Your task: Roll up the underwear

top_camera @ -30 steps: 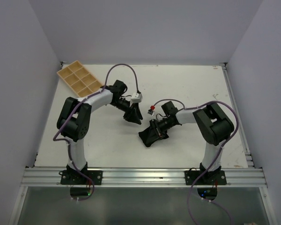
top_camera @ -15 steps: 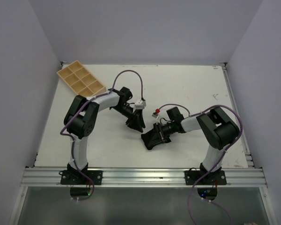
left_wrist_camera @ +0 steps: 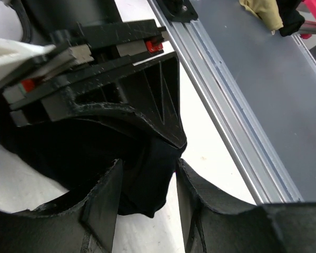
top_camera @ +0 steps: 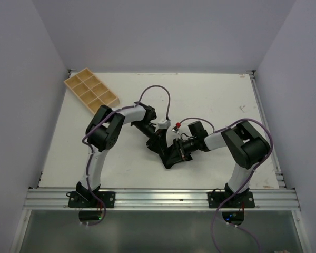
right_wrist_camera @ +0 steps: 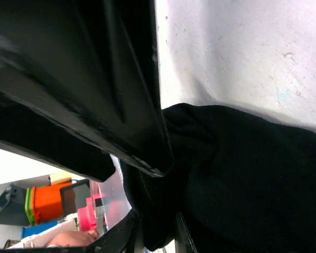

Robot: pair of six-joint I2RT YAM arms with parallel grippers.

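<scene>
The underwear (top_camera: 170,161) is a small black fabric bundle on the white table, between the two arms. My right gripper (top_camera: 177,152) is shut on it. In the right wrist view the fingers (right_wrist_camera: 127,235) pinch a fold of the underwear (right_wrist_camera: 253,174) at the bottom. My left gripper (top_camera: 161,143) has reached in from the left and is open. In the left wrist view its two fingers (left_wrist_camera: 102,205) straddle a hanging tip of the underwear (left_wrist_camera: 147,187), with a gap on the right side. The right gripper's black body (left_wrist_camera: 121,89) fills the upper left of that view.
A tan compartment tray (top_camera: 91,91) lies at the table's far left corner. An aluminium rail (top_camera: 158,197) runs along the near edge and also shows in the left wrist view (left_wrist_camera: 237,121). The two grippers are almost touching.
My left gripper has moved right and toward the near edge, from apart to straddling the underwear's tip. My right gripper holds the underwear in nearly the same spot.
</scene>
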